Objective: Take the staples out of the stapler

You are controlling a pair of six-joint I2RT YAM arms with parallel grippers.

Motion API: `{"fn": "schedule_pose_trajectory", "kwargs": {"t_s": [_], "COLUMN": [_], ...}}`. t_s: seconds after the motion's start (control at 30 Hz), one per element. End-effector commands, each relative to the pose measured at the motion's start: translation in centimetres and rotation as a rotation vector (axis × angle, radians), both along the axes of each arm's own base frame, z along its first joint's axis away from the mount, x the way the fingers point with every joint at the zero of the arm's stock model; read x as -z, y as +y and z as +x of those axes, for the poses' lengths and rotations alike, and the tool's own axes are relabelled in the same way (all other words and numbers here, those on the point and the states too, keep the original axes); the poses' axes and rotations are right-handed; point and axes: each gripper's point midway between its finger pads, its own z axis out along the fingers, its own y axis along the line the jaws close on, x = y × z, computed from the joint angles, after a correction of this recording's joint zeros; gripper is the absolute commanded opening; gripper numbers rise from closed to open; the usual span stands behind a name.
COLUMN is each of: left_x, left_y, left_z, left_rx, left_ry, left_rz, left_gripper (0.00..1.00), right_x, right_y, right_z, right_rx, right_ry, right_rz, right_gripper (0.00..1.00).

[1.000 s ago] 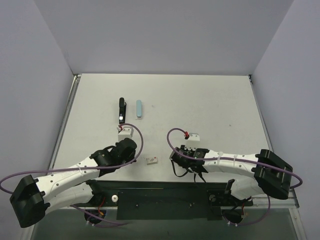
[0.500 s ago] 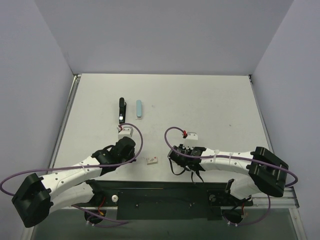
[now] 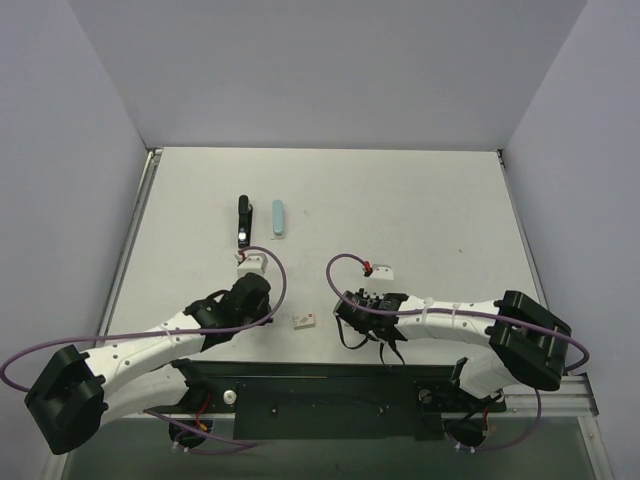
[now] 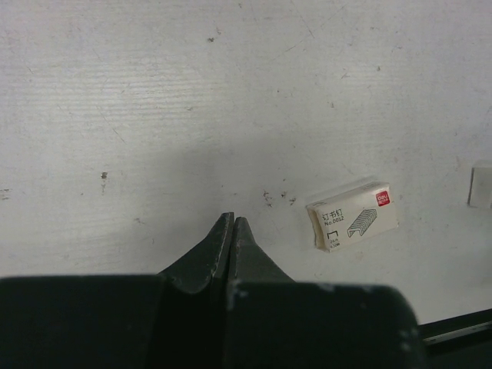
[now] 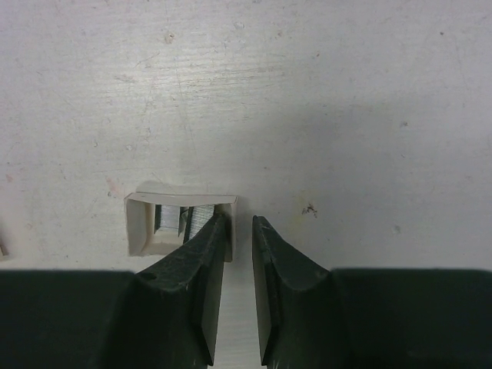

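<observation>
Cardboard staple tray (image 5: 141, 224), open-topped, sits at the narrowly parted right pincer (image 5: 240, 220); left pincer (image 4: 233, 223) clenched.

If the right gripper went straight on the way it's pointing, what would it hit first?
Probably the open staple tray: one finger of the right gripper overlaps its near wall, though depth is unclear. Beyond that there is only bare table.

**A:** What lies where on the white table (image 3: 420, 210)?

**B:** A black stapler (image 3: 242, 220) lies toward the back left, with a pale blue oblong bar (image 3: 277, 217) just to its right. A small white cardboard staple box (image 3: 304, 321) sits near the front edge. Metal staples (image 5: 184, 219) lie in an open white tray (image 5: 146, 223).
</observation>
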Motion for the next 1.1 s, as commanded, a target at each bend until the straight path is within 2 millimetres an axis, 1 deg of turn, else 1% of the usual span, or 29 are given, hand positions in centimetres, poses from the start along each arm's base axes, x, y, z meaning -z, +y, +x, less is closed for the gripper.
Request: {"fn": "schedule_pose_trajectory", "kwargs": {"t_s": [0.0,0.37,0.67,0.9,1.07], "left_x": [-0.3,0.4,1.2,1.7,2.1], "left_y": [-0.9,-1.4,-1.7,-2.5,-2.9], "left_z": [0.5,0.4,0.1,-0.2,-0.3], "left_rx": [0.014,0.031,0.042,0.063,0.074], "left_ry": [-0.020,0.003,0.026,0.051,0.063], "left_rz": [-0.034,-0.040,-0.049,-0.071,-0.079], "left_gripper": [0.00,0.00,0.00,0.00,0.00], "right_x": [-0.7,-1.1,-1.3,-0.9,-0.7], "right_y": [0.6,1.0,2.1,4.3,5.1], "right_z": [0.8,1.2,1.7,1.7,1.7], "right_rx": [0.001,-0.020,-0.068,-0.146,-0.183], "right_ry": [-0.018,-0.032,-0.044,-0.027,-0.016], "right_rz": [0.000,-0.006,0.010,0.055,0.064], "right_gripper": [0.16,0.00,0.00,0.00,0.00]}}
